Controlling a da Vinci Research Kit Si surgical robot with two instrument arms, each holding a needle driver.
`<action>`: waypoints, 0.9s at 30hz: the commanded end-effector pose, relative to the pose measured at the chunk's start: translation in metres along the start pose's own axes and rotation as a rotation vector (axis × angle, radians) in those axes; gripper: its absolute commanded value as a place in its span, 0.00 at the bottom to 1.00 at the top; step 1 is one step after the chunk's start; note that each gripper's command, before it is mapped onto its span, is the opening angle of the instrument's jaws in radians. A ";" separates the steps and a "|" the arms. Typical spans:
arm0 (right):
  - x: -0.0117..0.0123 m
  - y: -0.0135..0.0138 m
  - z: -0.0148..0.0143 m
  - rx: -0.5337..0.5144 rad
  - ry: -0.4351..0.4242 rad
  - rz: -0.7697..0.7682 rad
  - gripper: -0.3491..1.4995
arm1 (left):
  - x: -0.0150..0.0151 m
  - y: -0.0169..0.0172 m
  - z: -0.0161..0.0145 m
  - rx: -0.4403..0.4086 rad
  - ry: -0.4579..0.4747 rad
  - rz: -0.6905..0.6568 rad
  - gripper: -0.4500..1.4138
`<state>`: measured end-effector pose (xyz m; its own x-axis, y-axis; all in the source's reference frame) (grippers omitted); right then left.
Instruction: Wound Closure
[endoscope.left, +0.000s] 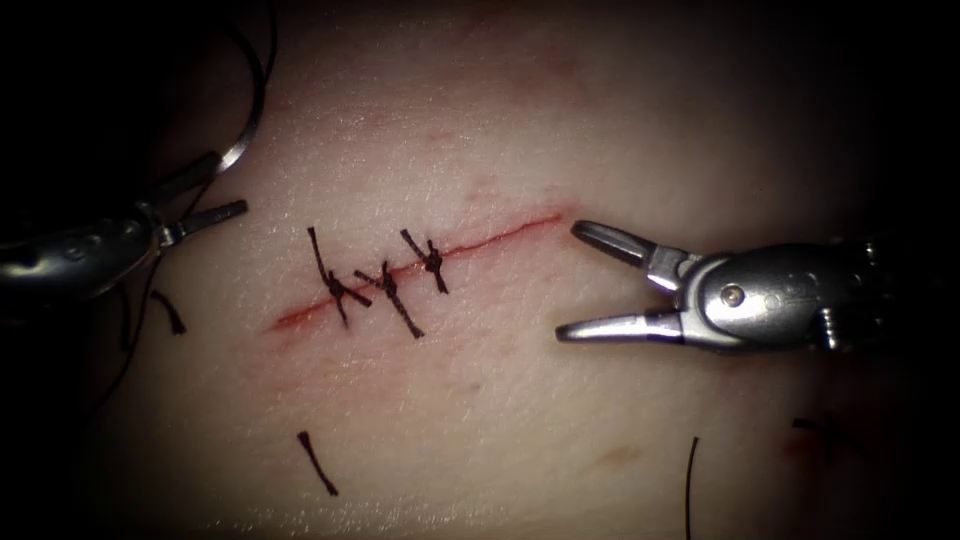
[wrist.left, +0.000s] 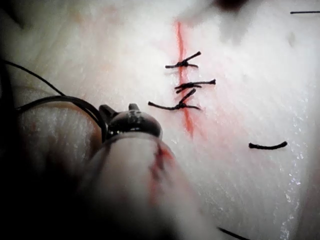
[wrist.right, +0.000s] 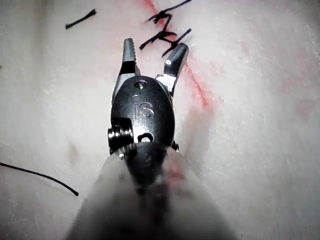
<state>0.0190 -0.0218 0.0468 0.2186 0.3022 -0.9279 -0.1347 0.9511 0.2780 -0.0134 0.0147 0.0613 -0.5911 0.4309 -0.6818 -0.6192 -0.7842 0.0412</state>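
Pale pork-belly tissue (endoscope.left: 560, 400) is crossed by a thin red cut (endoscope.left: 480, 243) running from about eight o'clock to two o'clock, and three dark knotted stitches (endoscope.left: 385, 285) are seen along it. At nine o'clock, left of the cut, the curved steel needle (endoscope.left: 245, 135) is seen beside the left arm's silver tool (endoscope.left: 195, 200), jaws parted (needle clear of the tissue), with black thread (endoscope.left: 130, 340) trailing beside it. At three o'clock, just off the cut's right end, the right arm's silver tool (endoscope.left: 575, 282) is held with jaws spread, gripping nothing, while short cut ends of black thread (endoscope.left: 317, 462) lie loose toward six o'clock.
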 end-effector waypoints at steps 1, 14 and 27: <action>-0.0005 -0.0007 0.0007 0.004 -0.001 -0.001 0.84 | -0.0001 0.0001 0.0009 -0.005 -0.001 -0.005 0.45; -0.0009 -0.0016 0.0009 0.009 0.001 0.000 0.84 | -0.0016 -0.0021 0.0020 -0.009 -0.019 -0.040 0.52; -0.0008 -0.0019 0.0009 0.011 0.002 0.004 0.84 | -0.0030 -0.0020 0.0027 -0.037 -0.046 -0.022 0.00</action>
<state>0.0194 -0.0232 0.0469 0.2172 0.3050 -0.9273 -0.1270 0.9507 0.2829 -0.0112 0.0160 0.0648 -0.6008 0.4710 -0.6459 -0.6150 -0.7885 -0.0029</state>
